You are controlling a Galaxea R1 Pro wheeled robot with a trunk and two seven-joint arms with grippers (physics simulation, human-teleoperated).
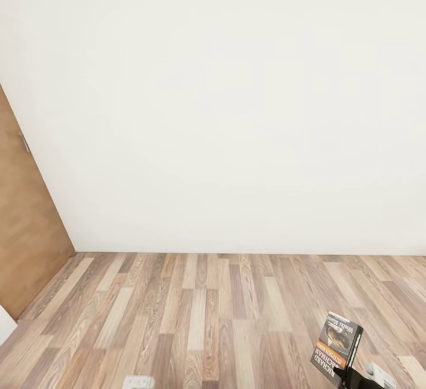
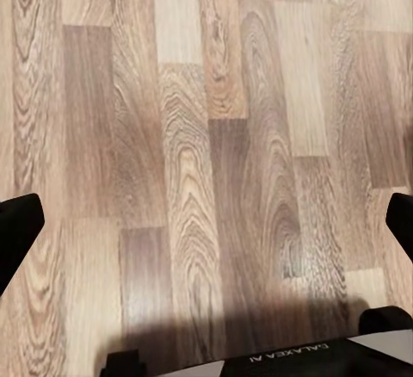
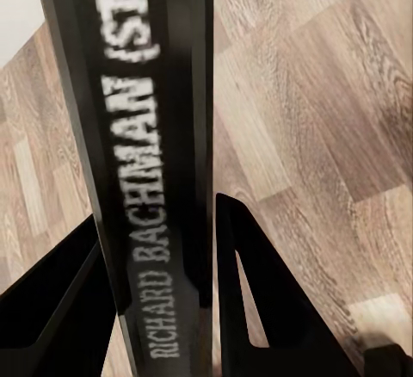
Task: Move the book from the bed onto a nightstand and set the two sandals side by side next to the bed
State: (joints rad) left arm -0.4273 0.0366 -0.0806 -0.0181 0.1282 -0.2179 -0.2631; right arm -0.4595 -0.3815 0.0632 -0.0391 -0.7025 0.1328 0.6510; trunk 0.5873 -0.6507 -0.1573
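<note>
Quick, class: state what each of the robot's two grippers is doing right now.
Left gripper: open, nothing between its fingers, wood-plank floor below.
Right gripper: shut on the thin dark paperback book lettered "RICHARD BACHMAN".

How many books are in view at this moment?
1. The book is held upright in the right end effector, above the wood floor, at the head view's lower right.

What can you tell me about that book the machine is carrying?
The book is a thin paperback with a dark cover bearing a picture, an orange band and white lettering reading "RICHARD BACHMAN". It is held up in the air above the wood-plank floor, standing roughly upright and slightly tilted, low at the right of the head view. The right tool is clamped on it, one dark finger on each side, with the lettered spine facing the wrist camera.
</note>
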